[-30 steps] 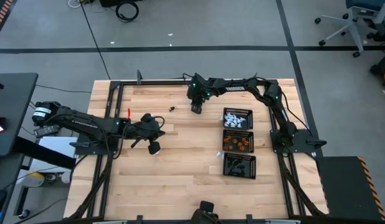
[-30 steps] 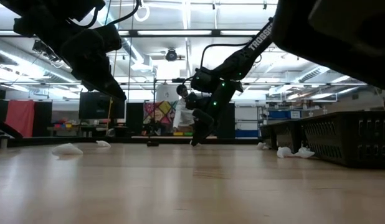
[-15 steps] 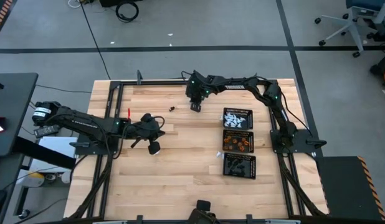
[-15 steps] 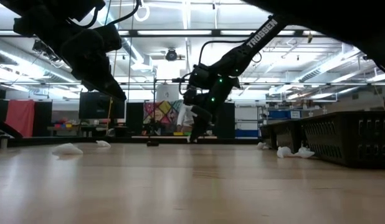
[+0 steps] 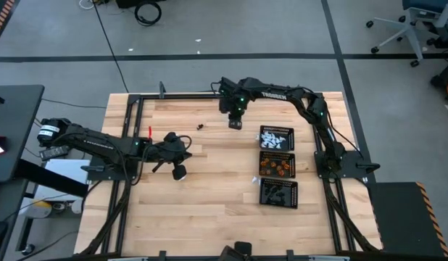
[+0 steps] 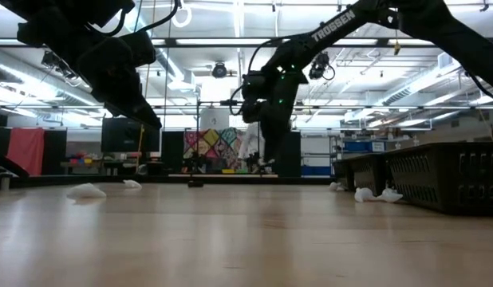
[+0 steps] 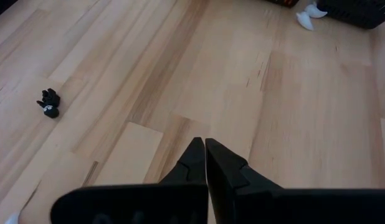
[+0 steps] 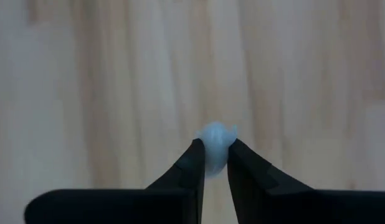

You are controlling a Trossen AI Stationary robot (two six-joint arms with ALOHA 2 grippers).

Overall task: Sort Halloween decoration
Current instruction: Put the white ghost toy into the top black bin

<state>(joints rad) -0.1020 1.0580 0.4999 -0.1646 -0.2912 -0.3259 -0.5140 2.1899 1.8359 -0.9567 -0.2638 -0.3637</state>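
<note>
**Carrying white trinket toward the trays**

Pinching a small white rounded plastic trinket point(image 8: 215, 142) between its fingertips, right gripper point(image 5: 235, 123) hangs clear above the wood table point(image 5: 209, 196). Target, the black mesh tray of white pieces point(image 5: 277, 138), lies just beyond it, toward the arm's base. Left gripper point(image 7: 205, 144), pressed together and empty, waits well apart.

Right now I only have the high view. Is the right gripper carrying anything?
Observer: Yes. The right wrist view shows the right gripper shut on a white trinket, lifted off the table.
Operator: Left gripper?
Observer: The left gripper is shut and empty, above bare wood.
Operator: Any strays I can't make out?
Observer: A black trinket lies loose ahead of the left gripper, and a white piece sits outside a black mesh tray.
</note>
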